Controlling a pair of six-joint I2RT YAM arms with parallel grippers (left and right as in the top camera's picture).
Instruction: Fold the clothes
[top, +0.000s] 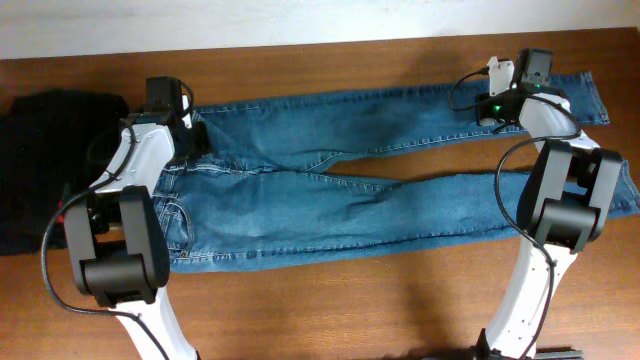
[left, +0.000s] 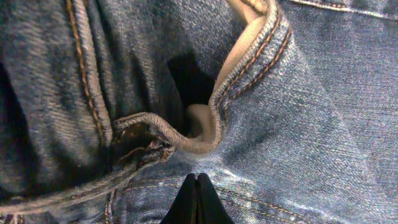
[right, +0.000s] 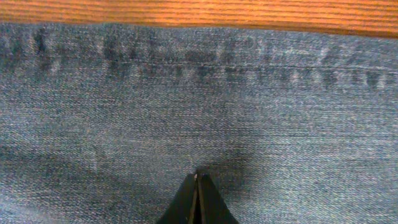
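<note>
A pair of blue denim jeans (top: 300, 205) lies spread flat across the wooden table (top: 350, 310). The waistband is toward the table's left edge, and the two legs run toward the right edge, parting in a narrow V. The far leg's hem reaches close to the far right corner.

The left gripper (top: 195, 138) is down at the far side of the waist. In the left wrist view its jaws are closed tip to tip (left: 196, 182) against the denim, just below a folded seam and an open pocket edge.

The right gripper (top: 488, 110) sits on the far leg near its hem. Its jaws are likewise shut together (right: 196, 182), with the cloth slightly puckered at the tip. Whether either gripper has cloth pinched cannot be told.

A black garment (top: 40, 170) lies at the left edge, beside the waistband.
</note>
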